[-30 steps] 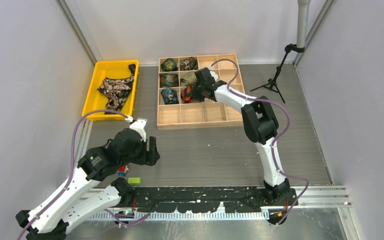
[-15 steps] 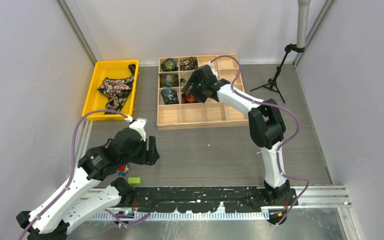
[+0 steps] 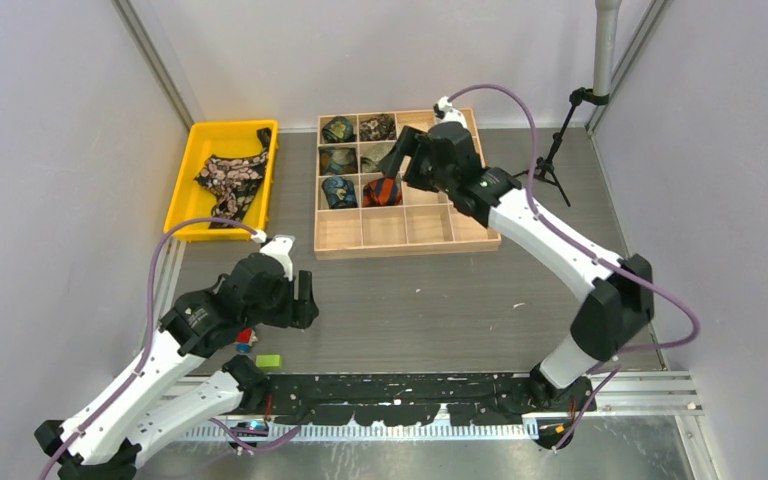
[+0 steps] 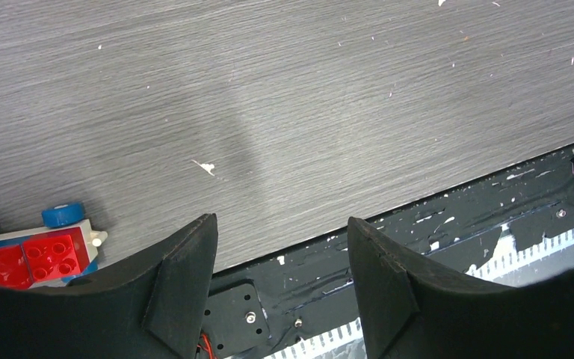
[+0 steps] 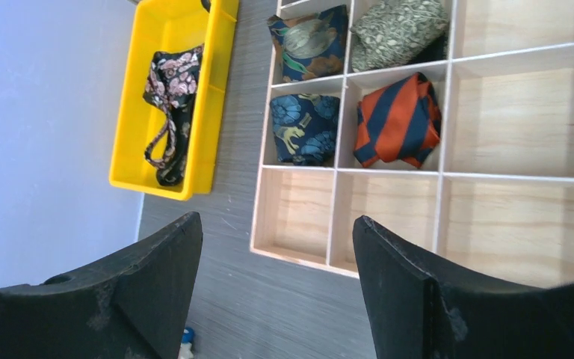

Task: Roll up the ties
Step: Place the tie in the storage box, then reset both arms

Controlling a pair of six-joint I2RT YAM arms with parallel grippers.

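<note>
The orange-and-black striped tie [image 3: 382, 190] lies rolled in a cell of the wooden box [image 3: 405, 247], third row back to front, second from the left. The right wrist view shows this roll [image 5: 397, 120] beside a blue patterned roll [image 5: 303, 129], with a teal roll [image 5: 310, 43] and an olive roll [image 5: 398, 30] behind them. My right gripper [image 3: 398, 165] hovers above the box, open and empty [image 5: 276, 221]. A black tie with pink flowers [image 3: 232, 178] lies loose in the yellow tray [image 3: 185, 180]. My left gripper [image 3: 303, 300] is open and empty [image 4: 280, 224] over the table's near edge.
Small toy blocks [image 3: 246, 340] and a green block [image 3: 269, 361] lie under the left arm; a red block [image 4: 45, 254] shows by the left finger. A black tripod [image 3: 550, 160] stands right of the box. A black rail [image 3: 410, 390] runs along the front edge.
The right gripper opened, let go of the striped tie in its cell, and rose and drew back from the box. The left arm stayed still.
</note>
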